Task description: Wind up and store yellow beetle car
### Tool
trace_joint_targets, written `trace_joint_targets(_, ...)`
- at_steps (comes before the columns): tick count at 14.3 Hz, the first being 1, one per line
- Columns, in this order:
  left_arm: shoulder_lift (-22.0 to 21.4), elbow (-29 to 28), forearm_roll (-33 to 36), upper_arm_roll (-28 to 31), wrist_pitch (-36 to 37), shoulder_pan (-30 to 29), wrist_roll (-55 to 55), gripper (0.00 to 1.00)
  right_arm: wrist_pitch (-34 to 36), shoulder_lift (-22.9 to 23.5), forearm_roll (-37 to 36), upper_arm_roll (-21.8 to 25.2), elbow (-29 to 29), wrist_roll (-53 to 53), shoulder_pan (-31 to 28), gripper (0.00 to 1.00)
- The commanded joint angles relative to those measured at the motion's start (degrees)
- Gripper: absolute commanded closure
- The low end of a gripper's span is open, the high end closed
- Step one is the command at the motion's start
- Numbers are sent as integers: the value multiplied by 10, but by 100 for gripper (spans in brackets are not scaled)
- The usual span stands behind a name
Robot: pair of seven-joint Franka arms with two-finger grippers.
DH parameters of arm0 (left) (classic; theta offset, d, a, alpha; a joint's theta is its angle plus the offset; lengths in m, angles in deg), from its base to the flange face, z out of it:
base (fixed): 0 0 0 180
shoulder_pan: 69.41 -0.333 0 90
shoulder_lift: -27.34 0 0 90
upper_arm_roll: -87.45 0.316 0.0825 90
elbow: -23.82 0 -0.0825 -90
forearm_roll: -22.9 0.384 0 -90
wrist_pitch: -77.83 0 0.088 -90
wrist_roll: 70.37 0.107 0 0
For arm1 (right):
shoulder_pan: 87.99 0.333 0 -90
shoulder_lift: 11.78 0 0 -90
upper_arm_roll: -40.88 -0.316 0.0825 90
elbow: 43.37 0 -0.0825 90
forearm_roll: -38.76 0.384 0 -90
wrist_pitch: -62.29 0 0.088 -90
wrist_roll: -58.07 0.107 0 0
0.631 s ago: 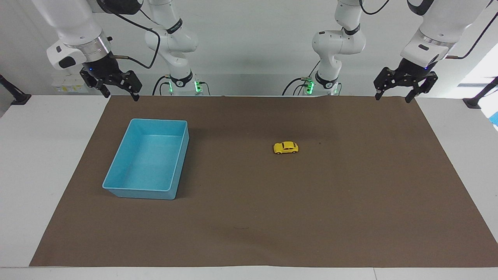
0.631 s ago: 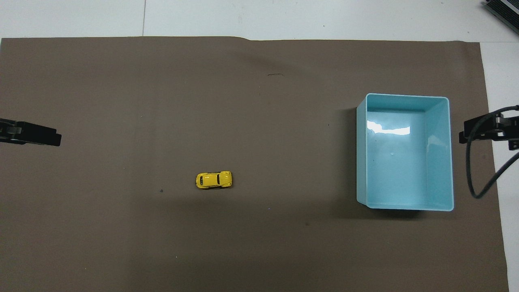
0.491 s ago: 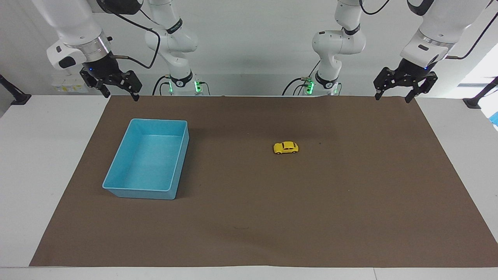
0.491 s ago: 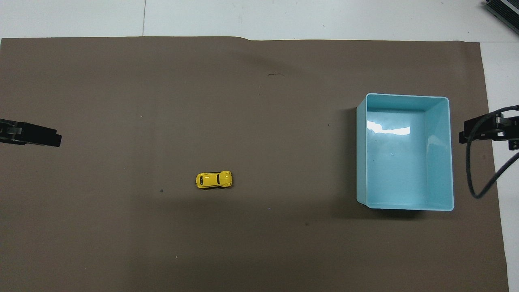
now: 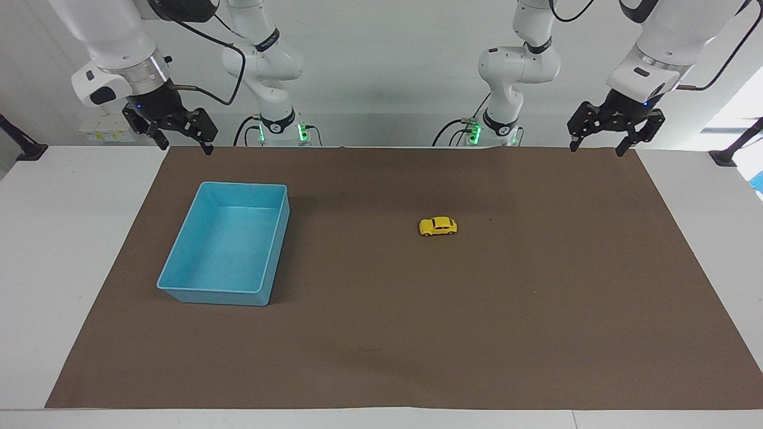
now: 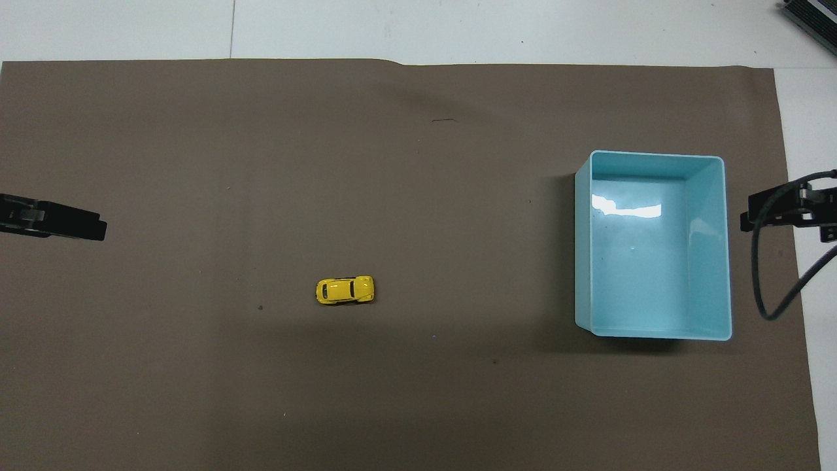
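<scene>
Yellow beetle car point(image 5: 438, 226) sits on the brown mat point(image 5: 536, 333), well apart from the blue bin point(image 5: 271, 262), long axis pointing bin-ward; left gripper point(image 5: 598, 143), raised, fingers spread and empty, hangs nearer than right gripper point(image 5: 185, 145), likewise spread.

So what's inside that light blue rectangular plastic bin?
Nothing: the light blue rectangular plastic bin shows only its bare floor, fully visible from above. The small yellow toy car sits outside on the brown mat.

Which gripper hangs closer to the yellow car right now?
The left gripper, up in the air over the middle of the mat's edge at its own end of the table. The yellow beetle car sits toward that end; the right gripper hangs over the middle of the edge by the blue bin.
</scene>
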Motion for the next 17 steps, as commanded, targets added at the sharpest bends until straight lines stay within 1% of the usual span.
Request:
trace_joint_targets(1,-19,-23,4,0,1,4,2,0,0,-6,4,-3,5,-12,-4,0)
trace_joint_targets(7,-18,-24,1,-1,-4,5,0,0,0,-6,4,-3,5,-12,-4,0)
trace_joint_targets(9,-15,-24,1,-1,-3,5,-19,0,0,-6,4,-3,5,-12,-4,0)
trace_joint_targets(14,-7,-36,1,-1,-11,19,-125,0,0,-6,4,-3,5,-12,-4,0)
trace_joint_targets(16,-2,-45,-3,-1,-20,31,-207,0,0,-6,4,-2,5,-12,-4,0)
trace_joint_targets(17,-2,-55,-12,-1,-32,36,-270,0,0,-6,4,-3,5,-12,-4,0)
